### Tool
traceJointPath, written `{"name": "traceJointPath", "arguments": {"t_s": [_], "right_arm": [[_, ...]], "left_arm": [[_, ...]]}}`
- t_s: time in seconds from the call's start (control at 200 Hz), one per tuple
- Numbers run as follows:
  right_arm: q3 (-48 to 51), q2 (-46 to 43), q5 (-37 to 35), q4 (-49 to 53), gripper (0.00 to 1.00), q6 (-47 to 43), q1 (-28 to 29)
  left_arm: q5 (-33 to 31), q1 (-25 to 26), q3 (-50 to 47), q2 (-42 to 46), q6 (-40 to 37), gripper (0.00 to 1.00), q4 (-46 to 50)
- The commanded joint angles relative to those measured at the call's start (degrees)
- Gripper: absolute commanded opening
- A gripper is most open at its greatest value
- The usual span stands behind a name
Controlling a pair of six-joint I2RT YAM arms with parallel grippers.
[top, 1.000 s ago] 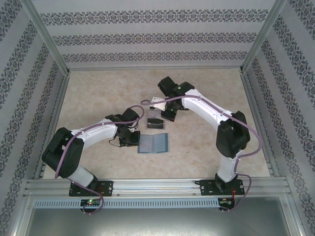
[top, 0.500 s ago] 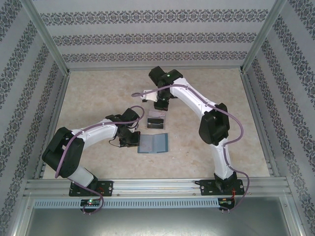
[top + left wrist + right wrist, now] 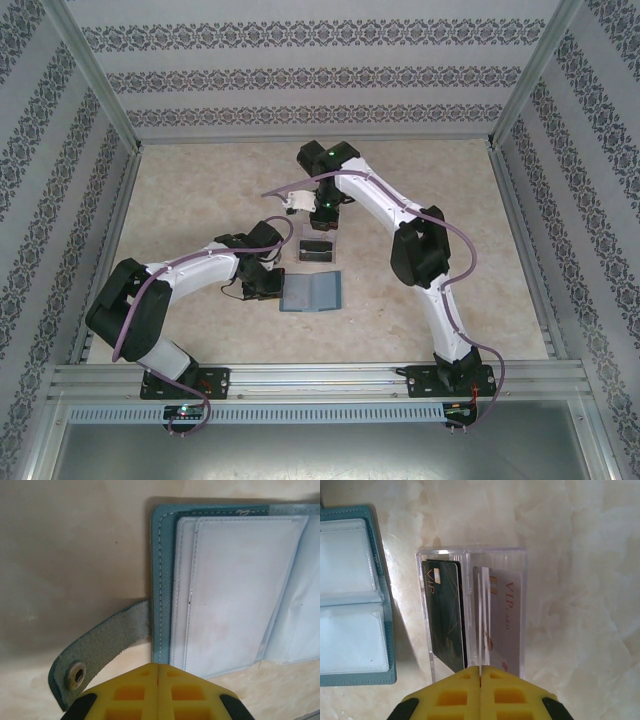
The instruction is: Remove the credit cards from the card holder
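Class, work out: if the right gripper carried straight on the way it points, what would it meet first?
The right gripper would probably meet the clear plastic square tray, near the gap between its dark card and pale grey card; depth is unclear.

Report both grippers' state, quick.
Left gripper: closed, empty, at the card holder edge.
Right gripper: closed, empty, above the clear tray holding credit cards.
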State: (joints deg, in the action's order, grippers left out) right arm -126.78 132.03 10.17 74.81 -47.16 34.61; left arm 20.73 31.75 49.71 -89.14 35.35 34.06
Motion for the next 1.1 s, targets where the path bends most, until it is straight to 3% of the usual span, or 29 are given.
{"name": "traceJointPath", "arguments": {"t_s": [0.0, 0.135, 0.225, 0.345, 0.714, 0.894, 1.094], "right_arm": [[-1.0, 1.7, 1.9, 2.3, 0.04, -0.8, -0.4], [-0.6, 2.3, 2.6, 1.8, 0.07, -0.5, -0.3], [-0.6, 2.4, 2.0, 1.2, 0.18, 0.1, -0.4], [-1.5, 1.5, -0.6, 0.2, 0.24, 1.9, -0.4], [5.7, -8.0, -7.7, -8.8, 0.28, 7.4, -0.4], [14.6, -15.4, -4.9, -16.2, 0.28, 16.9, 0.1], [29.6, -26.0, -4.1, -29.2, 0.25, 34.5, 0.6]], "left_arm": [[0.3, -0.6, -0.6, -0.7, 0.3, 0.08, 0.2], [0.4, -0.6, -0.7, -0.5, 0.4, 0.08, 0.2], [0.3, -0.6, -0.7, -0.6, 0.2, 0.08, 0.4], [0.5, -0.6, -0.4, -0.7, 0.3, 0.08, 0.4], [1.1, -0.6, 0.8, -1.8, -0.5, 0.08, 0.6], [1.5, -0.6, 1.0, -2.4, -0.6, 0.08, 0.1], [2.8, -0.5, 0.6, -3.3, -0.4, 0.08, -0.8]]}}
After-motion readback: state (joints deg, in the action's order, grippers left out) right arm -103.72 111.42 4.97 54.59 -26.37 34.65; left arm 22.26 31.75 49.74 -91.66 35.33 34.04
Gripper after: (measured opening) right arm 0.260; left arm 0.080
